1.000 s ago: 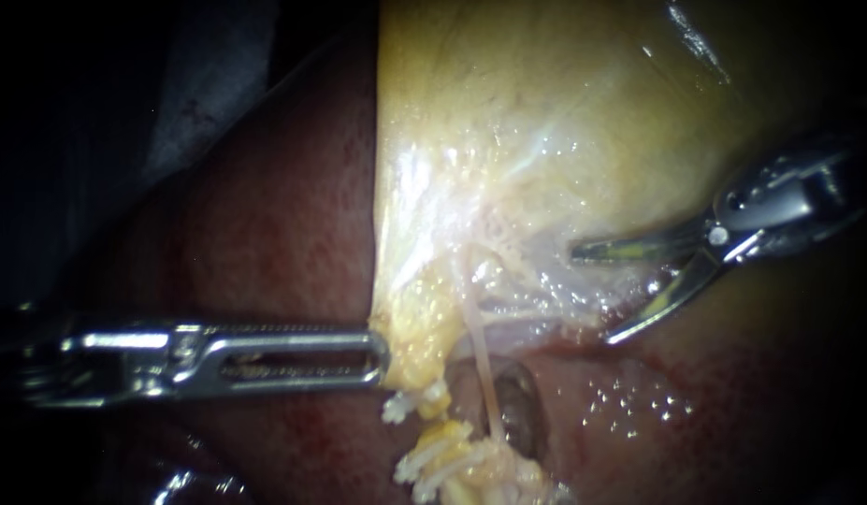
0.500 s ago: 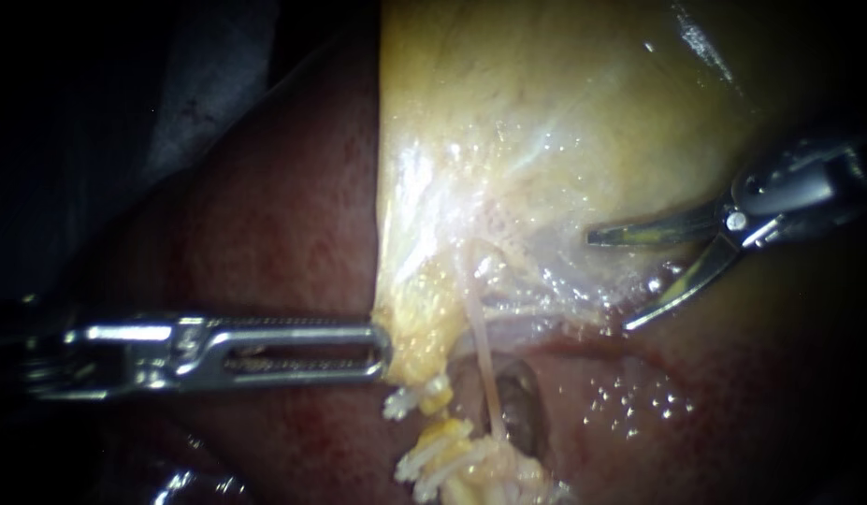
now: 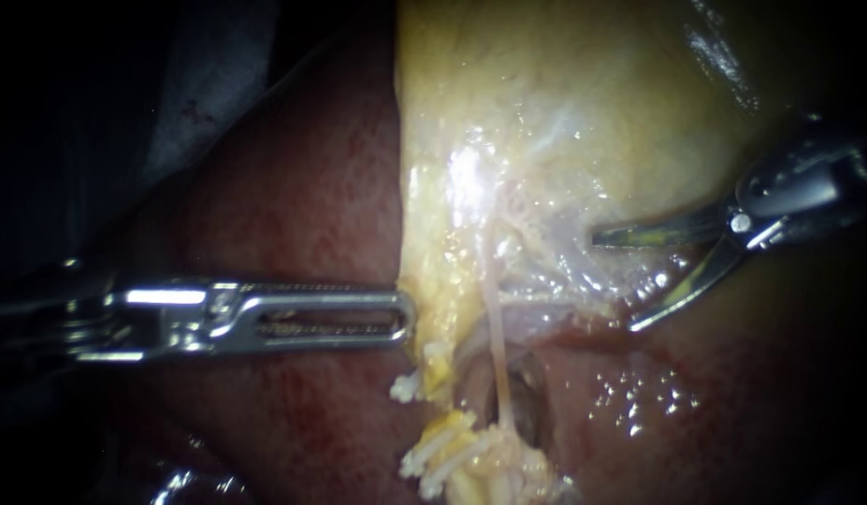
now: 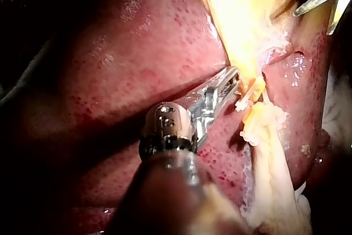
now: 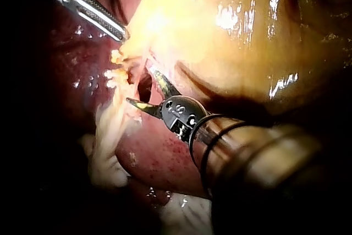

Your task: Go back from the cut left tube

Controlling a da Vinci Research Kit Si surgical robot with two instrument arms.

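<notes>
Endoscope: the cut tube's (image 3: 444, 447) two ends lie parted under the gallbladder (image 3: 564, 112). The right instrument (image 3: 616, 282), blades apart, stands clear of them, so the retreat looks under way. Left wrist: the left instrument's (image 4: 234, 78) jaws seem clamped on the gallbladder's edge. Right wrist: the blades are empty but near the stumps, so some backing off is left.

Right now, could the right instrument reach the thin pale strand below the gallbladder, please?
Probably yes: the right instrument, jaws open, faces the thin pale strand with only glistening tissue between them.
</notes>
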